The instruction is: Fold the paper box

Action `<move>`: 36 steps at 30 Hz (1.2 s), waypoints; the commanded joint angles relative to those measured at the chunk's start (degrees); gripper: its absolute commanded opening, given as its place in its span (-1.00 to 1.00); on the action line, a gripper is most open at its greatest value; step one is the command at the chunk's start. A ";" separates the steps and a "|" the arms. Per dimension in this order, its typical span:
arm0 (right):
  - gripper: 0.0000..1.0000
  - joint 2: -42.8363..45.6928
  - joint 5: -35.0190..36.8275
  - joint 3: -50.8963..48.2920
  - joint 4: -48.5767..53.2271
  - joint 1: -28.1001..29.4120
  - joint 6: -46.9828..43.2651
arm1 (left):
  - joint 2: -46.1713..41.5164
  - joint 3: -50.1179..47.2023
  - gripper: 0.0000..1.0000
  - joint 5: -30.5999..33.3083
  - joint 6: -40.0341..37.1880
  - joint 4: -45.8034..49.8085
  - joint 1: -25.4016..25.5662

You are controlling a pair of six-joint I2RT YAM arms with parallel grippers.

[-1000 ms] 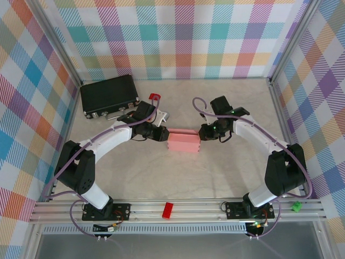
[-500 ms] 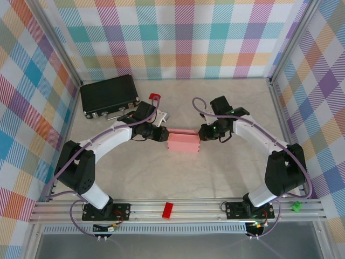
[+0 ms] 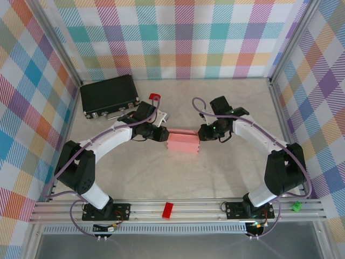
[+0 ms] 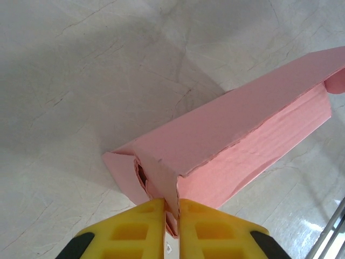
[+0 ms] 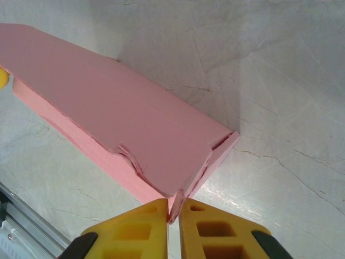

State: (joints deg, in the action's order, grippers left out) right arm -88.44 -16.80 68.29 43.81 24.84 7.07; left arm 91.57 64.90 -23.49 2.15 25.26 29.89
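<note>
Over the last second almost nothing had moved: the paper box [image 3: 183, 143] lay at the same spot in the middle of the table [image 3: 215, 172], between the two arms, and both arms kept the same pose. The left gripper [image 3: 164, 135] was clamped on the box's left end. In its wrist view the yellow fingers [image 4: 141, 226] were pressed together on a thin edge of pink card at the corner, where a tucked flap showed inside the box [image 4: 232, 129]. The right gripper [image 3: 200, 136] was likewise pinched onto the opposite end, its fingers [image 5: 207, 226] meeting on the card edge beside a slightly gaping end flap of the box [image 5: 108, 124]. That stillness suggested a holding or pressing phase. The box already stood as a shallow closed shape, so the fold seemed nearly done, with the end flaps probably being creased or seated. The long edge looked a little ragged and wrinkled in both wrist views. No brand, label or writing could be read on the plain pink card. The black case [image 3: 109, 94] at the far left and the small red block [image 3: 168, 210] on the near rail bore no legible marks either.
</note>
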 commanded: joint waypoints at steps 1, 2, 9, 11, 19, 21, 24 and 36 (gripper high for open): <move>-0.72 -0.68 -2.66 0.11 -0.14 0.57 0.66 | 0.28 -0.83 -0.74 -0.36 0.61 -0.27 0.79; -0.72 -0.68 -2.71 0.00 -0.14 0.56 0.62 | 0.28 -0.83 -0.74 -0.33 0.62 -0.31 0.78; -0.72 -1.34 -1.86 -1.31 -0.06 0.52 0.26 | 0.19 -0.92 -0.74 -0.18 0.64 -0.36 0.78; -0.72 -1.47 -1.67 -1.80 -0.06 0.56 0.15 | 0.19 -0.88 -0.74 -0.07 0.57 -0.28 0.78; -0.72 -2.17 -0.92 -1.85 0.26 0.67 -0.08 | 0.10 -0.92 -0.74 0.15 0.57 -0.22 0.78; -0.73 -2.25 -0.69 -1.85 0.32 0.67 -0.21 | -0.07 -0.88 -0.74 0.41 0.57 -0.21 0.78; -0.74 -2.13 -0.61 -1.67 0.64 0.74 -0.23 | -0.64 -0.85 -0.73 0.55 0.58 -0.18 0.81; -0.73 -0.82 2.11 -1.07 1.39 0.78 -0.38 | -2.95 -0.49 -0.46 1.74 0.62 -0.32 0.78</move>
State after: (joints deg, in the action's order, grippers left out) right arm -89.32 -16.49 67.51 43.00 25.02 7.01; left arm 90.87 64.90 -22.31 2.33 25.28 29.95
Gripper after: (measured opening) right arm 0.135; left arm 0.264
